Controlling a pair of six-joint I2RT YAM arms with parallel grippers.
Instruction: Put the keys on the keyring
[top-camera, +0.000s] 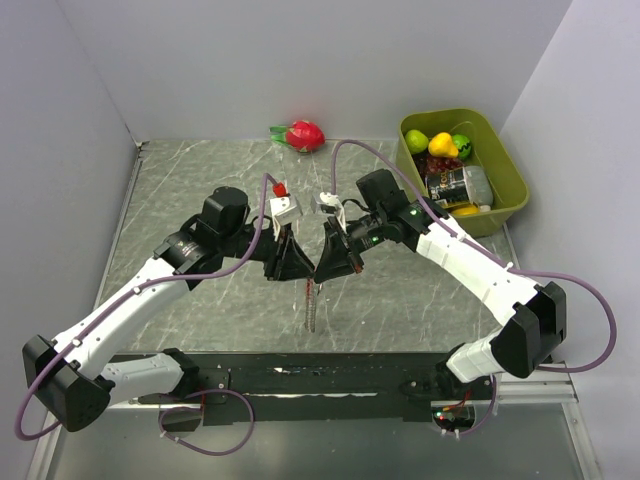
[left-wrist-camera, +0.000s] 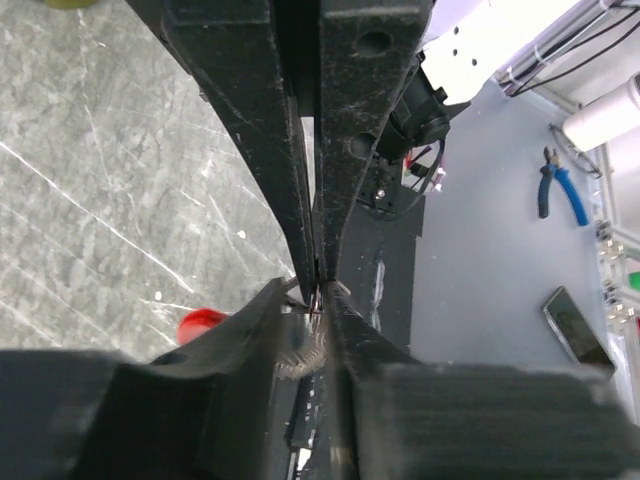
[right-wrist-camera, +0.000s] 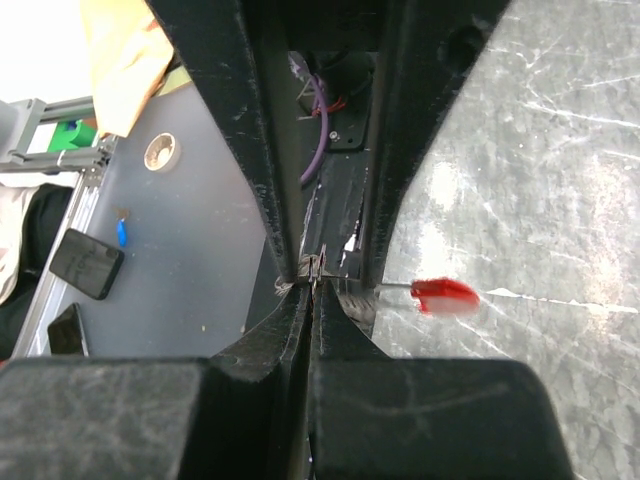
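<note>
Closest to the lens in the right wrist view, the right gripper (right-wrist-camera: 312, 285) has its fingers pressed flat together. A sliver of metal (right-wrist-camera: 317, 262) shows right at the tips, too small to tell whether it is a key or ring wire. Tip to tip with it, the left gripper (left-wrist-camera: 316, 305) has its fingers drawn narrow around a silvery bunch; whether they bite on it I cannot tell. Both meet in the air above the middle of the bench (top-camera: 190, 180), a little toward its near edge. The keyring (top-camera: 311, 308) dangles from that meeting point, and a red part of it shows just beside the fingers. It looks light, with stiff, slippery wire and a floppy chain that will likely swing. I would hold the stiff loop close to its opening, never the chain, and pinch a key by its flat head.
</note>
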